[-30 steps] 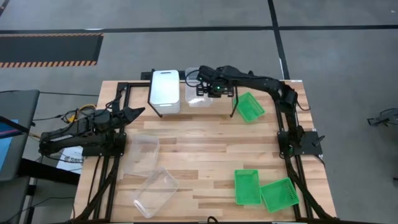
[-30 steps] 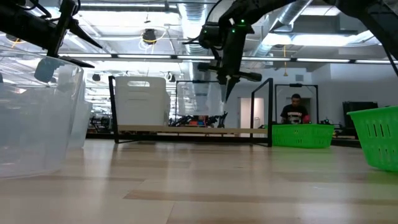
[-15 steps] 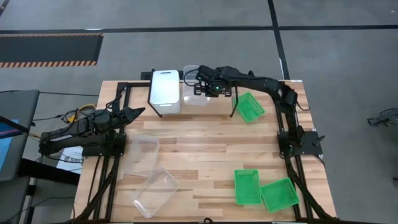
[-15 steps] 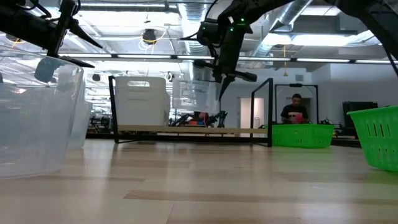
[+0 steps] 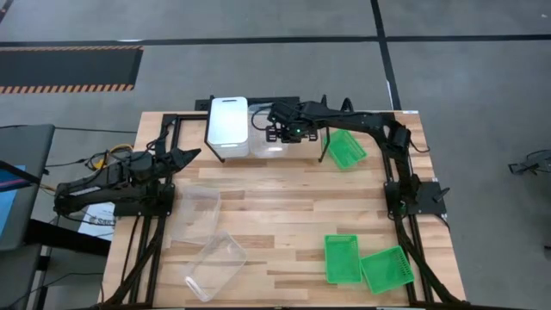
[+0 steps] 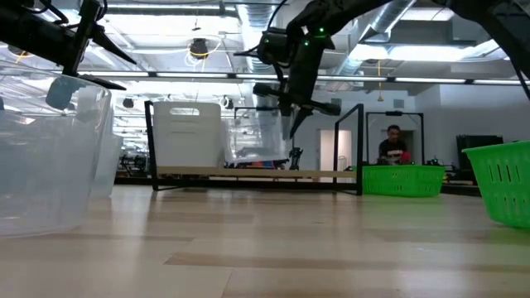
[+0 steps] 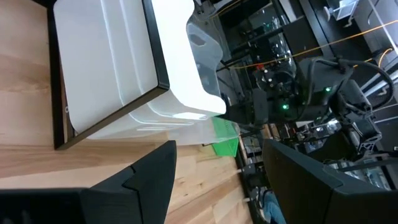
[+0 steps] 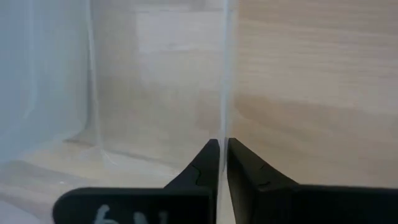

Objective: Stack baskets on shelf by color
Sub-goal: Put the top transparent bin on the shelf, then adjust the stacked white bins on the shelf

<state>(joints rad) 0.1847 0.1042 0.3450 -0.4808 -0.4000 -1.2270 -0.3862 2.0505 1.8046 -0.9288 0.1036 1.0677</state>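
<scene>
On the far side of the table (image 5: 284, 215) stands the shelf (image 6: 248, 173), a light wooden board on thin black legs. A white basket (image 5: 229, 126) sits at its left end, and a clear basket (image 5: 266, 138) stands just beside it, toward the middle of the board. The right gripper (image 5: 286, 131) is at this clear basket: in the right wrist view its two dark fingers (image 8: 202, 167) are nearly together, pinching the thin see-through wall of the basket between them, one on each side. From the low view the clear basket looks slightly tilted beneath the gripper, and whether its base rests fully on the board cannot be told. One green basket (image 5: 346, 148) lies on the table near the shelf's right end, tilted against the wood. Two more green baskets (image 5: 342, 257) (image 5: 384, 269) sit side by side near the front right corner of the table. Two further clear baskets (image 5: 195, 213) (image 5: 215, 263) lie on the front left part of the table, one close behind the other. The left gripper (image 5: 183, 156) hovers over the left side of the table, pointing toward the shelf, with its fingers (image 7: 152, 174) spread apart and nothing between them. A person (image 6: 392, 147) shows far off in the room behind the table.
</scene>
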